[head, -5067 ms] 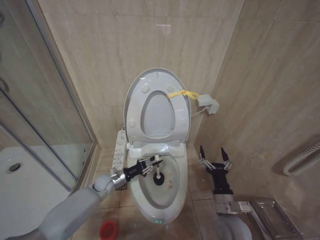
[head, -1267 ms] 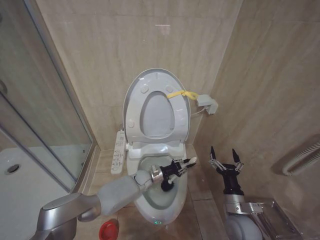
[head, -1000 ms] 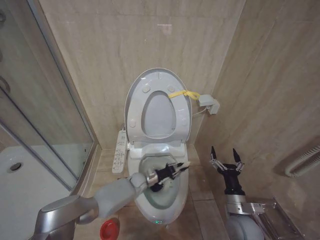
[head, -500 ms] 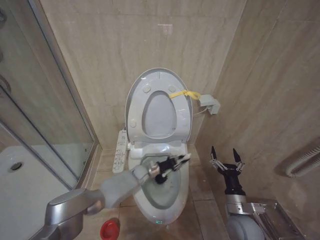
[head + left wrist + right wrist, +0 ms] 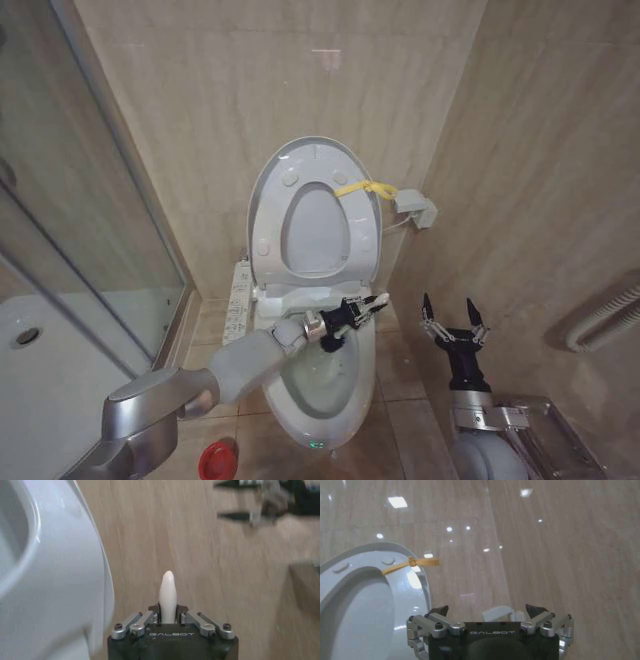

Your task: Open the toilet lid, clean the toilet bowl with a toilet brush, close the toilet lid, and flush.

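1. Since half a second ago the toilet brush has shifted a little toward the right rim at the back of the toilet bowl, its black head still low inside the basin and its cream handle tip pointing out past the rim.
2. The left gripper reaches across the bowl from the left and is clamped on the brush handle; in the left wrist view the handle stands out between the closed fingers, with the beige wall beyond.
3. The toilet lid stands upright against the wall, the seat raised against it, and a yellow strap is tied at its right edge.
4. The right gripper is parked right of the bowl, pointing up, its fingers spread and holding nothing.
5. A red holder sits on the floor left of the bowl's front.
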Motion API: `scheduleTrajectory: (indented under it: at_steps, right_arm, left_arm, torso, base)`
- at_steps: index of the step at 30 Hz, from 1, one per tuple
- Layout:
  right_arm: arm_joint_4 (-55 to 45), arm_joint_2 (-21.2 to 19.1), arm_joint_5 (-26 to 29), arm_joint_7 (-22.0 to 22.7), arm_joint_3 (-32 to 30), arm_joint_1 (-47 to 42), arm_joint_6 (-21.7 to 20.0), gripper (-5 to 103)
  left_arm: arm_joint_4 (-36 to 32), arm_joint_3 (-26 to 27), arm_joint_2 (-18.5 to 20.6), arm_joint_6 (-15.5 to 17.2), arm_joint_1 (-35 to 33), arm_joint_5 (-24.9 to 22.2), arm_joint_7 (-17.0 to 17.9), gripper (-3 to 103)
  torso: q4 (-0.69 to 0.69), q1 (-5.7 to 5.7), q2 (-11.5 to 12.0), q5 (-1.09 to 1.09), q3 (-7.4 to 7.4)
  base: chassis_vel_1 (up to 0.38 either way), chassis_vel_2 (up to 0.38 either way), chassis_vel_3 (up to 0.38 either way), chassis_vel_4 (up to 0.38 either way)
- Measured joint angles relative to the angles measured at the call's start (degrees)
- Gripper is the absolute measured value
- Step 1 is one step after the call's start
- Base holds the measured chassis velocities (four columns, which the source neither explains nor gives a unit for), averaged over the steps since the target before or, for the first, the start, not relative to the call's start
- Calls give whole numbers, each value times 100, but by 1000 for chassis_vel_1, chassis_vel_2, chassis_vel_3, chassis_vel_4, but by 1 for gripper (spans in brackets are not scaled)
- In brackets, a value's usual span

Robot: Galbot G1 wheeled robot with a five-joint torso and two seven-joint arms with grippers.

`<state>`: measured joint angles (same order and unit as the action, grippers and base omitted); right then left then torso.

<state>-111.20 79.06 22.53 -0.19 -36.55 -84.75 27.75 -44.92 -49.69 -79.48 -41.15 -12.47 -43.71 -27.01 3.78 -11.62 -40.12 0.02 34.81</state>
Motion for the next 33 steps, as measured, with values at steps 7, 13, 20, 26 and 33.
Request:
scheduleTrajectory:
  at_steps: [7,13,20,26,33]
  right_arm:
    - [0,-53,16,-9,-6,11,10,100]
    - [-8,-20,26,-9,-41,2,10,100]
    - [-23,-44,44,-10,-33,9,9,100]
    - [-23,-37,55,-9,-67,10,9,100]
    - [-43,-87,102,-10,-70,0,9,100]
  left_arm:
    - [128,-111,132,-59,-147,105,-14,21]
    - [-105,-18,-163,-109,-102,40,79,21]
    - [51,-189,-48,-88,-182,-6,75,21]
    - [-477,-181,-173,-58,-19,-193,175,21]
    - [-91,-445,128,-120,-252,-28,127,21]
  torso:
    - [-20,0,0,1,0]
    - [0,0,0,-1,0]
    - [-21,0,0,1,1]
    - [-1,1,-1,-2,-1]
    - [-21,0,0,1,1]
  base:
    - [4,15,5,7]
    - [-11,-18,-3,-3]
    - [5,-5,1,7]
    - [-7,9,-14,-7]
    - [-9,-6,-3,-2]
